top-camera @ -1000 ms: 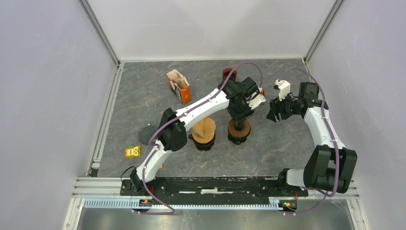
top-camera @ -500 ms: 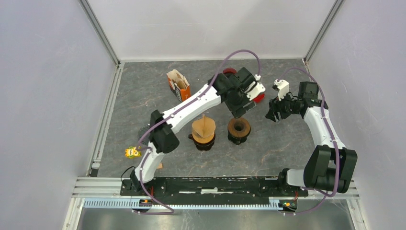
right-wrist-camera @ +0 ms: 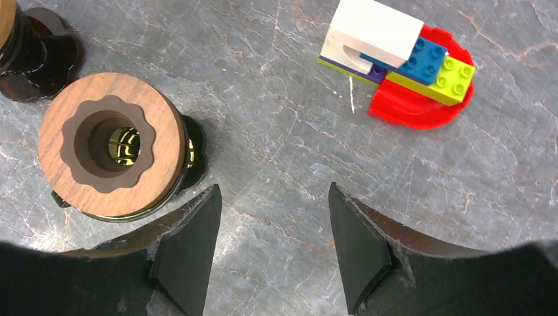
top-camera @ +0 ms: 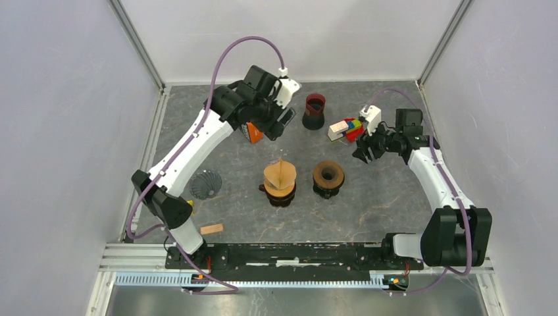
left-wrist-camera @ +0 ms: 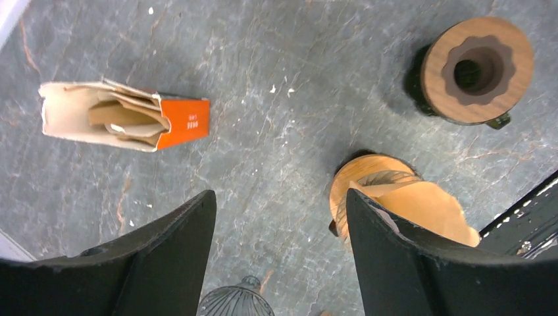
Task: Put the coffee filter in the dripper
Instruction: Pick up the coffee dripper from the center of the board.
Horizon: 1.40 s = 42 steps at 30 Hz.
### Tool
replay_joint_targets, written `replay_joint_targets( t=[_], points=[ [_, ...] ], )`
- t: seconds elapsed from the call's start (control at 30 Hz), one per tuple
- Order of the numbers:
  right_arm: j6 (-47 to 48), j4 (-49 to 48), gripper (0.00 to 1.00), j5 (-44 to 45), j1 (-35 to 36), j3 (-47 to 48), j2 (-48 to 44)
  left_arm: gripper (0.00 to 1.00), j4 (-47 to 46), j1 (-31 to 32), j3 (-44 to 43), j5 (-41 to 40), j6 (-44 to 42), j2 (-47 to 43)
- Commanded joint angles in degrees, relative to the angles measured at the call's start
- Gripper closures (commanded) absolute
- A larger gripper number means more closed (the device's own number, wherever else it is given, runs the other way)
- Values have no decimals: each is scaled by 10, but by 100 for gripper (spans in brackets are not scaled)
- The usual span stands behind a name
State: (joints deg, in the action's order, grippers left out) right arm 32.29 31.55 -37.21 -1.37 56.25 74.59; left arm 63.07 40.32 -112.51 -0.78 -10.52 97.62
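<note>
A tan dripper (top-camera: 280, 179) stands mid-table on a dark base, with a brown paper filter (top-camera: 281, 170) standing in it, its folded edge sticking up. Both also show in the left wrist view, the dripper (left-wrist-camera: 358, 181) and the filter (left-wrist-camera: 428, 210), partly behind my right finger. An orange filter box (left-wrist-camera: 125, 117) lies open with brown filters inside; the left arm half hides this box (top-camera: 253, 133) from above. My left gripper (top-camera: 281, 124) (left-wrist-camera: 279, 197) is open and empty, high above the table beside the box. My right gripper (top-camera: 364, 153) (right-wrist-camera: 273, 197) is open and empty over bare table.
A wood-topped dark vessel (top-camera: 328, 176) (right-wrist-camera: 115, 155) stands right of the dripper. A dark red cup (top-camera: 314, 108) and a pile of toy bricks (top-camera: 347, 127) (right-wrist-camera: 401, 59) are at the back. A ribbed glass dripper (top-camera: 205, 184) and a small wooden block (top-camera: 211, 228) lie left.
My left arm has lifted off the wood-topped vessel and swung back and left to the filter box. My right gripper has shifted slightly left. The toy bricks are now uncovered.
</note>
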Motion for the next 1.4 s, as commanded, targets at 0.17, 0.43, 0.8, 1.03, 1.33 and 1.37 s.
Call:
replay_joint_targets(
  t=[0.17,0.43,0.8,1.03,1.33,1.37],
  points=[
    [34,-16,32,28,64,5,-23,21,-31,-78,85,58,11,-60],
    [46,-23,32,36,88,-9,-30,19,-39,-121,129,59,9,-96],
    [65,-33,32,38,118,-25,-41,16,-48,-165,182,59,7,-135],
    [76,-69,32,23,130,-66,-70,16,-14,-209,246,63,-10,-168],
    [61,-127,32,-6,131,-113,-89,19,19,-291,400,51,-77,-226],
    [60,-129,33,-7,130,-115,-89,20,18,-308,412,51,-86,-228]
  ],
)
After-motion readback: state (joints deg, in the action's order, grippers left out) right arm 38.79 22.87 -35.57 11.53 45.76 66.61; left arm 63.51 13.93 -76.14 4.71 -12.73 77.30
